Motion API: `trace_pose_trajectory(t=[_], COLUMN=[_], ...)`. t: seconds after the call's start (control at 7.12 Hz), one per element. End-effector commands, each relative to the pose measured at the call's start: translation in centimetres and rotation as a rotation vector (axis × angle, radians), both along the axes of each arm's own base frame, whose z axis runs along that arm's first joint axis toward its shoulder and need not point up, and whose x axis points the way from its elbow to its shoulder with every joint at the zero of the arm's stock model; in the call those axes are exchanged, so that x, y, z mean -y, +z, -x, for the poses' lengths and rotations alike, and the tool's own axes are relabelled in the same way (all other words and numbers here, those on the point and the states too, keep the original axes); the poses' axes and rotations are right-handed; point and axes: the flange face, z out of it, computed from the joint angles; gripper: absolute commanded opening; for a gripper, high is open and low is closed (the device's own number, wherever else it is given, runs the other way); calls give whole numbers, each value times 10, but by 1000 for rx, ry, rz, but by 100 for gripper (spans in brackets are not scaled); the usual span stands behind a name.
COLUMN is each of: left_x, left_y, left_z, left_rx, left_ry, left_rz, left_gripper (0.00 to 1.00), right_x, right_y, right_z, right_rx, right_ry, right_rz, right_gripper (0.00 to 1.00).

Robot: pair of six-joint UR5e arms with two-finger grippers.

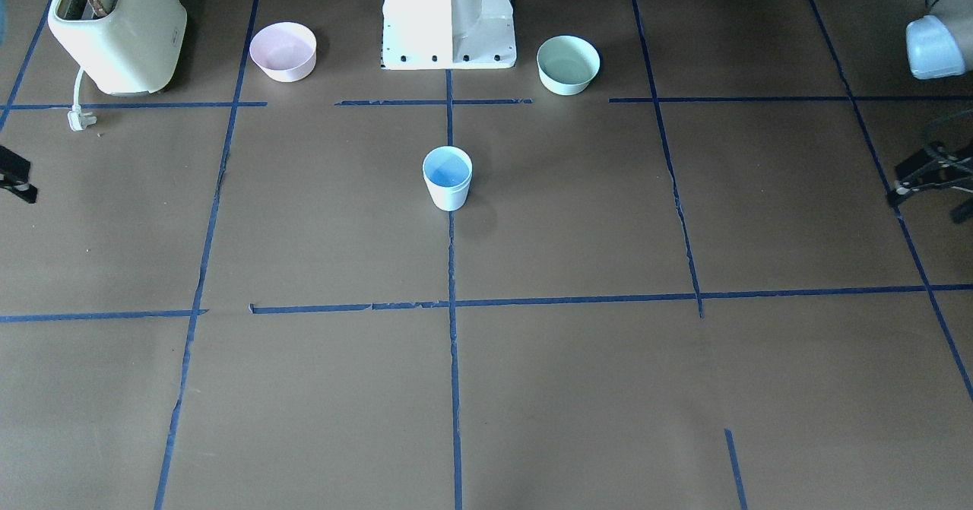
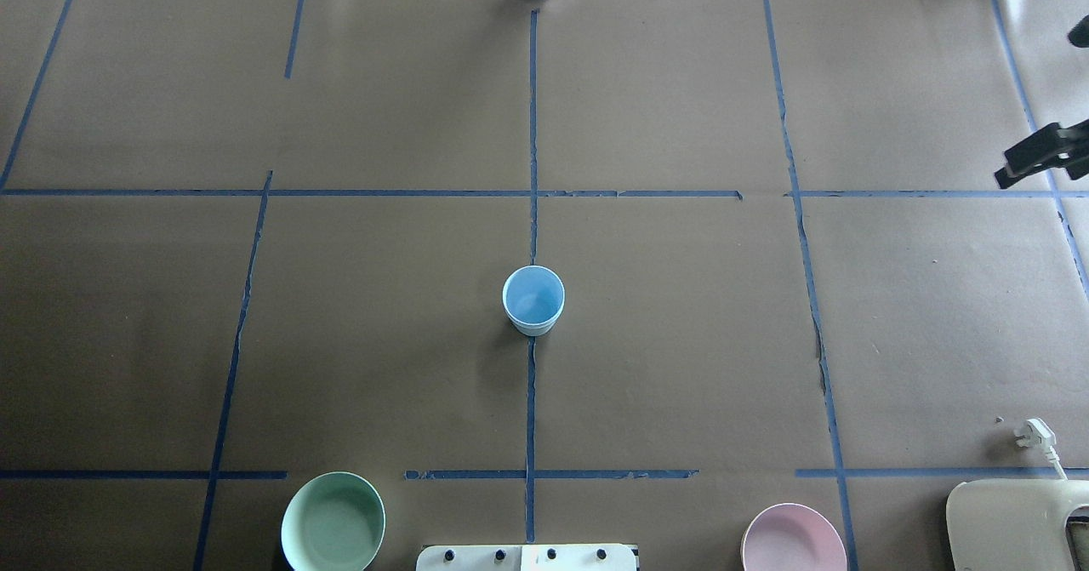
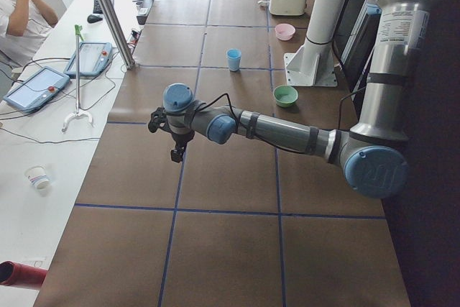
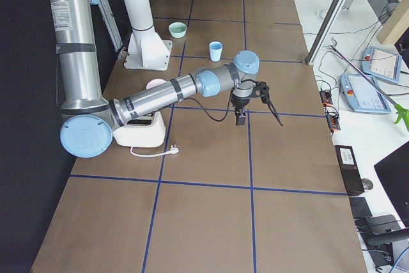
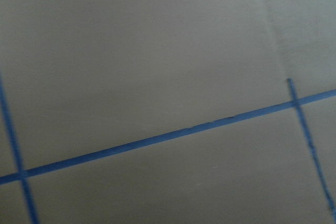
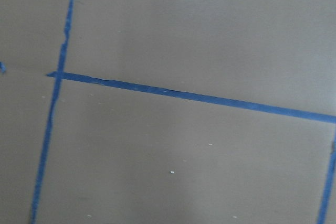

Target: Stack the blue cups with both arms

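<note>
**Stack check: cups at centre, both arms moving, out wide**

Logged the blue cups (image 2: 533, 300) as one upright outline at dead centre of the overhead view, on the vertical tape line, mouth up. Hint of a second rim line low on the wall. Judged as two tumblers nested, but cannot confirm from these views. No separate second blue tumbler found on the table (image 2: 681, 341).

Left gripper (image 3: 167, 140) at left-centre of the left side view, well apart from the cups. Jaws spread wide, nothing between them. Right gripper (image 4: 259, 119) right of centre in the right side view, also spread and empty, well apart from the cups. Nothing but bare paper and tape in both wrist views.

Mint-green bowl (image 2: 333, 522) and pink bowl (image 2: 793, 539) along the bottom edge overhead. Toaster (image 2: 1017, 524) in the bottom right corner.

Judged step: stacking probably done, arms out toward the table ends. Next, if anything: verify seating of the upper cup. Otherwise hold clear and avoid nudging the stack.
</note>
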Motion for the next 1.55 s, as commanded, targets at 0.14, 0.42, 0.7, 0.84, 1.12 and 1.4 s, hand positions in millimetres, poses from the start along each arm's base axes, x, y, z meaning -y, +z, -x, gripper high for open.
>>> trace_pose_trajectory(t=[0.14,0.42,0.7,0.84,1.12,1.4], left_x=[-12,-24,-37,-37,-46,-75], left_y=[47,33,36,39,58,81], left_z=[74,86,86,85,80,81], left_rx=[42,46,44,41,43,39], left_ry=[30,4,-50,-54,-40,-37], left_rz=[127,183,239,208,217,262], left_gripper=[100,100,100,100,100,100], right_x=[-18,-34,-35,-32,-25,-26], right_y=[126,144,149,146,134,136], right_z=[-97,-115,-116,-117,-127,-128], right_rx=[48,13,-13,-15,-14,-20], right_ry=[-86,-65,-65,-63,-35,-36], right_rz=[-21,-38,-34,-42,-59,-58], right_gripper=[100,100,100,100,100,100])
